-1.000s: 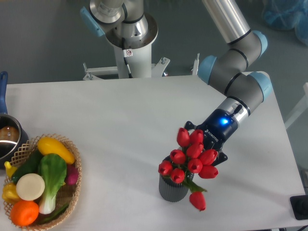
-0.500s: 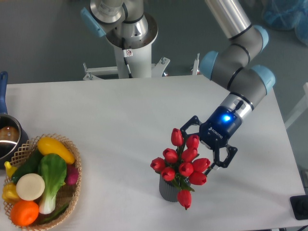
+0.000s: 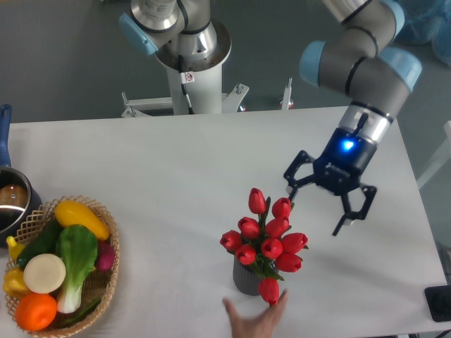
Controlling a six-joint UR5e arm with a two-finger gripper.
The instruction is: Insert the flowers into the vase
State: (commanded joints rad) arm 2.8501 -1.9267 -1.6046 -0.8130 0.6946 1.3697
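Standing far to the left of the end effector [image 3: 323, 206], a basket [image 3: 106, 278] of vegetables and a pot [image 3: 13, 201] sit at the desk [image 3: 176, 169] edge. Nearer, down-left of it, the flowers [image 3: 266, 241] rise from the vase [image 3: 246, 279], with a hand [image 3: 255, 320] reaching in just below them. The end effector hangs spread wide, holding nothing, apart from the blooms. The bunch looks light and top-heavy, the heads crushable; any regrasp belongs on the stems.
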